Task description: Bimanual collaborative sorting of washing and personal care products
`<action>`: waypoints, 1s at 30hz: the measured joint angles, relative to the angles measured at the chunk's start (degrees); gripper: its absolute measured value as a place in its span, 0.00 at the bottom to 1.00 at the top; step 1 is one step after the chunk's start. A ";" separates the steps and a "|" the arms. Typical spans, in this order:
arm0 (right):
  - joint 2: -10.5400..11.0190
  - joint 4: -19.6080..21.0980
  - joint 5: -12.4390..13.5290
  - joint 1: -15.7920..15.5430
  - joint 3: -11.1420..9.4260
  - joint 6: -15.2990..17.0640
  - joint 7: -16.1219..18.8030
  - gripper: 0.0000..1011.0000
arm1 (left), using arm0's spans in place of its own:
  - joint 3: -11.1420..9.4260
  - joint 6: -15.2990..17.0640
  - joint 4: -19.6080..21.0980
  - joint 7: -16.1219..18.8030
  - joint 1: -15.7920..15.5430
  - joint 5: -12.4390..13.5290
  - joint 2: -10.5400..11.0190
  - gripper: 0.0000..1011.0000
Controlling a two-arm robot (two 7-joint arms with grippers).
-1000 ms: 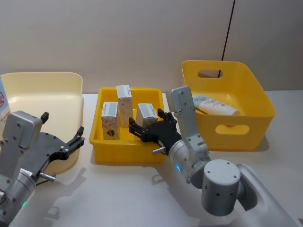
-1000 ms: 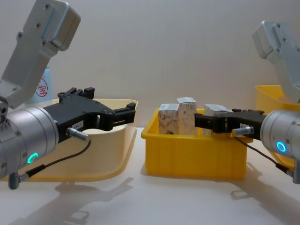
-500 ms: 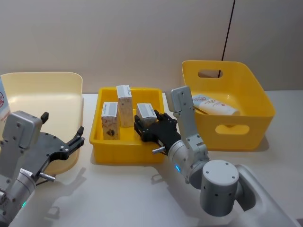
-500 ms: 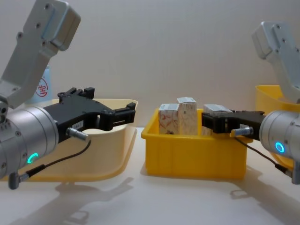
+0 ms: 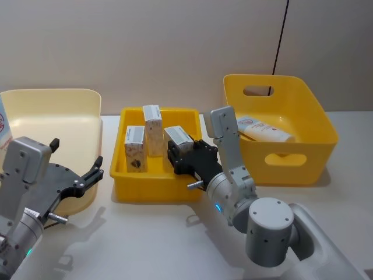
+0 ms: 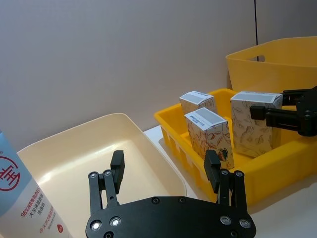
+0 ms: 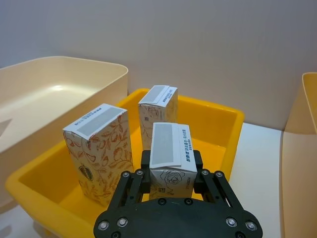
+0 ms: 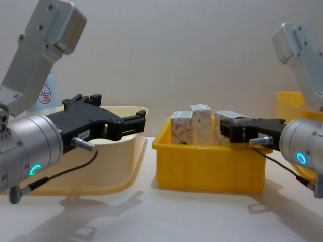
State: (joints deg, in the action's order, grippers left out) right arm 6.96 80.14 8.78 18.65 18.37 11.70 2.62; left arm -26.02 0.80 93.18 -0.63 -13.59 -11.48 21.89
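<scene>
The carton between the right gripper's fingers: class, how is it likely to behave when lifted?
The carton looks like thin card, so it is probably light and may dent under a hard squeeze. Its flat sides sit between the right gripper fingers, so it likely won't roll. Being taller than wide, it could tip against the neighbouring cartons if nudged.

three cartons in the shallow yellow tray; one tube in the deep yellow bin; one cream bin; one bottle.
</scene>
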 joint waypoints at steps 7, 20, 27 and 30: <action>0.15 -0.21 -0.11 0.06 -0.21 -2.88 1.07 0.44 | 0.00 0.00 0.00 0.00 0.00 0.00 0.00 0.99; 0.70 -0.58 -0.15 0.83 -1.44 -11.43 3.47 0.44 | 0.00 0.00 0.00 0.00 0.00 0.00 0.00 0.99; 1.08 -0.55 -0.22 1.54 -2.62 -16.47 4.31 0.44 | 0.00 0.00 0.00 0.00 0.00 0.01 0.00 0.99; 1.31 -0.35 -0.38 1.82 -3.31 -18.51 4.38 0.44 | 0.00 0.00 0.00 0.00 0.00 0.00 0.01 0.99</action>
State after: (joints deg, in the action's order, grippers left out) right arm 8.27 79.79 8.40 20.46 15.06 -6.81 7.00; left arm -26.02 0.80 93.18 -0.63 -13.59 -11.48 21.90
